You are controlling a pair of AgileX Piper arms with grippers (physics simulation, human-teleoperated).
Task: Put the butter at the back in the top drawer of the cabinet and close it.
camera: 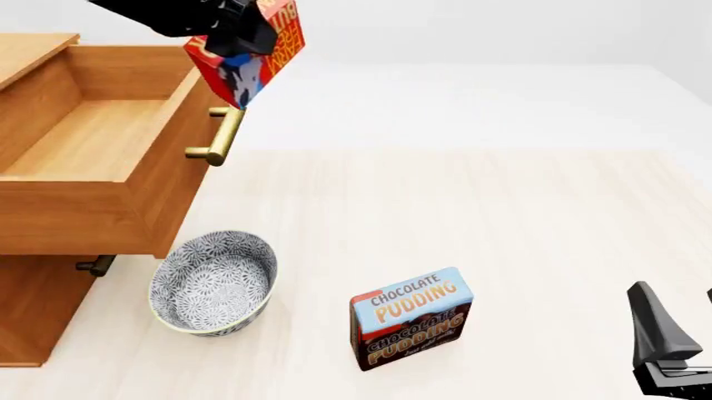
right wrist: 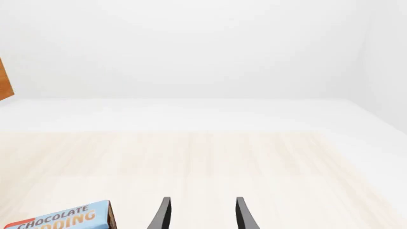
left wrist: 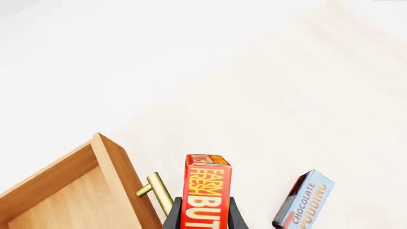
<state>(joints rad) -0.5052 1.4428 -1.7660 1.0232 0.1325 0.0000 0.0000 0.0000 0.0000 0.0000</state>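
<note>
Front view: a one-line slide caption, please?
Left gripper holds the butter above the open top drawer's front edge; right gripper idle.

The left gripper holds the red butter tilted in the air above the brass handle of the cabinet's open top drawer, while a patterned bowl and a chocolate pudding box sit on the bench.

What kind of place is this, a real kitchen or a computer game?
Probably a computer-made practice room, not a real kitchen. The walls are blank white, and a plain table holds only a wooden cabinet, a patterned bowl and a pudding box. The left hand holds the butter.
</note>
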